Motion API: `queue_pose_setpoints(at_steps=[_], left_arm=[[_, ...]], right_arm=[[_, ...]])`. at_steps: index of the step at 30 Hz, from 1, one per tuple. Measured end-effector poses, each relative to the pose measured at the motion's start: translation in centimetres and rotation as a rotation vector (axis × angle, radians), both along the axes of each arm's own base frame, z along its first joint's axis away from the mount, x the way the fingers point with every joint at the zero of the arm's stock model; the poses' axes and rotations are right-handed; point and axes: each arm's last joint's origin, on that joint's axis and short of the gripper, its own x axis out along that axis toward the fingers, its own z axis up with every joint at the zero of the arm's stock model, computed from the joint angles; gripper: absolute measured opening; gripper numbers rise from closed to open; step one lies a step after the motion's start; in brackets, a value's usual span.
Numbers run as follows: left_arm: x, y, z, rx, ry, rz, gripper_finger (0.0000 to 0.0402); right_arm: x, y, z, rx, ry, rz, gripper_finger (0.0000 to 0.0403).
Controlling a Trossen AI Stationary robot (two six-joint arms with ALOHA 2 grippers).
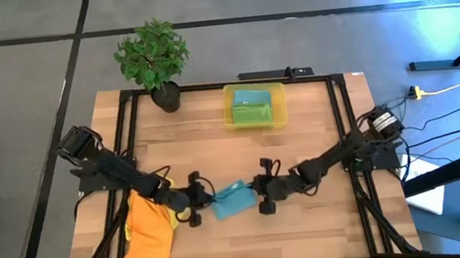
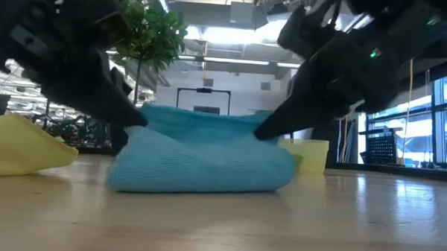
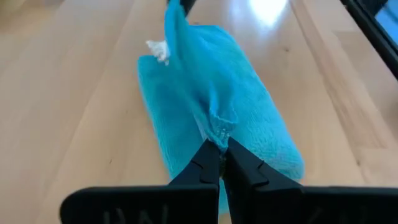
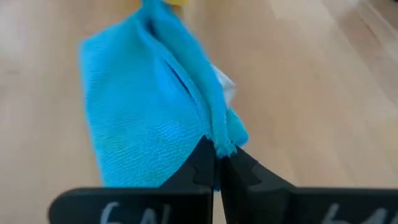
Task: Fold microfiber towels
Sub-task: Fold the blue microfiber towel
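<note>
**Teal towel pinched at both ends, mid-table**

Table (image 1: 315,138) first: a pale wooden top inside a black frame, and both dark arms reach in low from its side edges toward the middle of the near half. From the left edge the left arm slants down and inward, passing over a heap of orange and yellow towels (image 1: 147,234) that lies at the near left, spilling toward the table's front edge. On the other side the right arm mirrors it, stretched flat and low from the right edge.

And between them, the teal towel (image 1: 233,200)! It lies bunched on the wood, a soft folded roll with its upper edge pulled up into a ridge. At its left end the left gripper (image 3: 219,149) has its jaws pressed together on a tuft of that raised edge. At the opposite end the right gripper (image 4: 214,149) is clamped the same way on the fabric's edge. From table height the cloth sags between the two dark fingertips while its bulk rests on the tabletop.

Back at the far edge sits the translucent yellow bin (image 1: 255,106), well apart from the action, with folded towels (image 1: 251,101) inside, teal and green showing. A potted plant (image 1: 154,64) stands just left of it, at the table's far left corner.
</note>
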Motion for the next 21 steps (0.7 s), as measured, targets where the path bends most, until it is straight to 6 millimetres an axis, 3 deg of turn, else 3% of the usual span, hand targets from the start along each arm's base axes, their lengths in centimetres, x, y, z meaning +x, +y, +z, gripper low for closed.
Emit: queue_pose_setpoints(at_steps=[3,9,16,21], left_arm=[[-1.0,0.1,-0.6,-0.045,-0.065,0.016,0.0],[-2.5,-1.4,-0.7,-0.067,-0.126,0.007,0.0],[-3.3,-2.3,-0.8,-0.102,-0.099,-0.011,0.0],[-3.4,-1.8,-1.6,-0.104,-0.028,0.039,0.0]], right_arm=[[0.2,-1.0,-0.2,0.0,0.0,-0.01,0.0007],[0.7,-1.8,0.0,0.057,-0.051,0.027,0.0007],[1.3,-1.9,0.5,0.082,-0.114,0.075,0.0007],[1.8,-2.5,-1.0,0.098,-0.093,0.06,0.0007]])
